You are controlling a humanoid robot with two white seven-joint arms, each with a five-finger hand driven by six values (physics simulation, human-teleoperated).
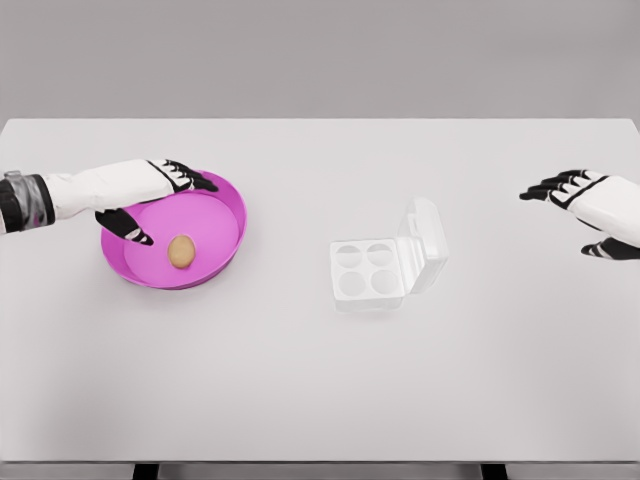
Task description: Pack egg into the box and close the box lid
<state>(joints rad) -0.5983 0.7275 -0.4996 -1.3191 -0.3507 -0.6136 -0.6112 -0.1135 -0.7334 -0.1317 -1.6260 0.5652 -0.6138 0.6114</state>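
My left hand (pixel 150 195) reaches in over the far-left rim of the pink bowl (pixel 225 205), fingers (pixel 190 178) spread and relaxed, holding nothing. My thumb (pixel 128 228) hangs down apart from the other fingers, and the egg (pixel 181 250) lies just past its tip, toward the bowl's middle — close, but not touching any finger that I can see. The egg is brown and rests on its side on the bowl's floor, below and a little right of my palm.

Well off to the right of those fingers sits the white egg box (pixel 368 272), its lid (pixel 425 240) standing open and tilted back on the far-right side. Four round cups show in its tray, all without an egg.

My right hand (pixel 590 205) hovers at the far right edge of the table (pixel 320 390), well apart from the box — the lid lies to the left of its fingertips. Those fingers are loosely spread too, with nothing in them, the thumb dropped below the palm.

Box and bowl stand apart on the white tabletop, the box between my two hands.
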